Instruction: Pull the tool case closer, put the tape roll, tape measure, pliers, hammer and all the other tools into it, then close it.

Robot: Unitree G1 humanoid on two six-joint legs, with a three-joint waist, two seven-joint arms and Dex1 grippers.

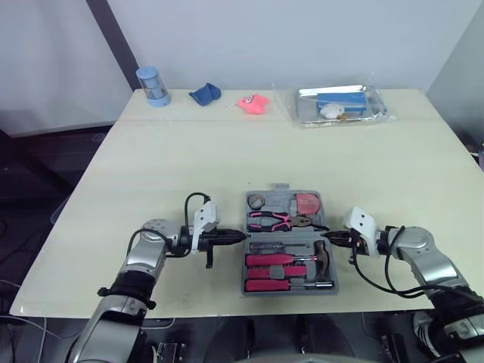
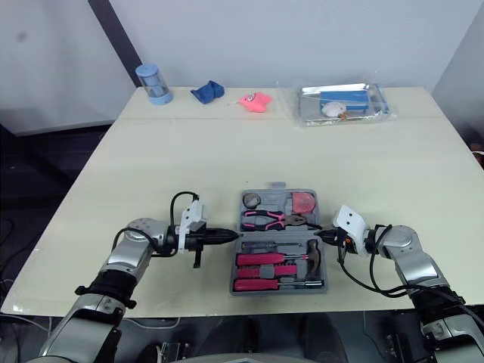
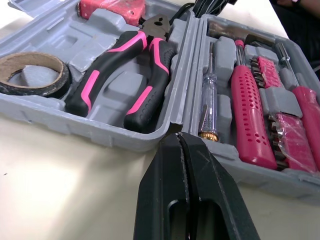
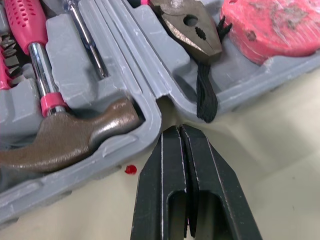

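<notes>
Table: pale top (image 1: 227, 151); I see the tool case (image 1: 280, 200) lying open near its front edge, between both grippers.
Left gripper (image 1: 242, 237): fingers pressed together, nothing held; tip just beside the case's left wall at the hinge line.
Right gripper (image 1: 326, 235): fingers pressed together, empty; tip just beside the right wall, near the hammer (image 1: 321, 257) head.
Far half: tape roll (image 1: 257, 201), pliers (image 1: 271, 221), tape measure (image 1: 307, 203).
</notes>
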